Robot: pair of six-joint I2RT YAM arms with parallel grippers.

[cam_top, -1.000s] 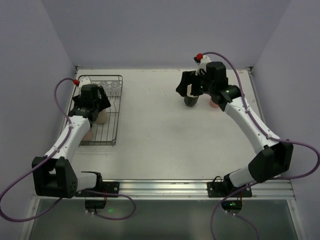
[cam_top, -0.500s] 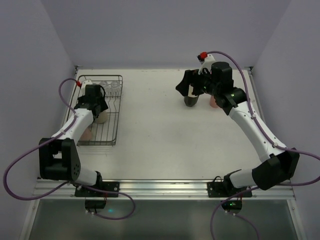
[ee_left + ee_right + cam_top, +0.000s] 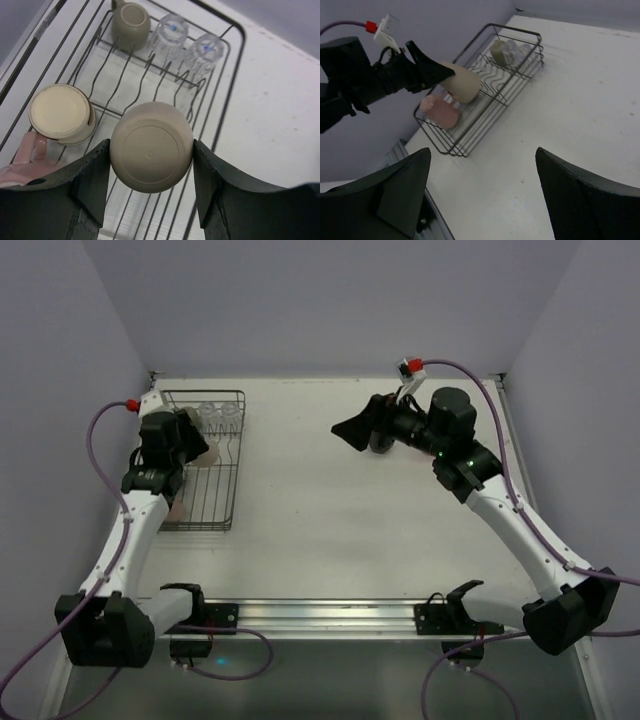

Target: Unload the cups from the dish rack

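Note:
My left gripper (image 3: 151,150) is shut on a beige tumbler (image 3: 151,146), its base facing the wrist camera, held just above the dish rack (image 3: 231,95). From the top view the left gripper (image 3: 192,447) hangs over the rack's (image 3: 238,465) left half. In the rack stand a cream cup (image 3: 61,112) upside down, a pink mug (image 3: 22,161), a grey-beige mug (image 3: 130,19) and two clear glasses (image 3: 170,31). My right gripper (image 3: 355,430) is open and empty above the table, with a black cup (image 3: 381,446) standing behind it.
The right wrist view looks across the white table (image 3: 570,90) to the rack (image 3: 520,60), the left gripper's tumbler (image 3: 464,85) and a pink cup (image 3: 440,113). Purple walls enclose the table on three sides.
The left gripper has closed on the beige tumbler and lifted it off the rack's wires. The right gripper has risen from the black cup and turned toward the rack.

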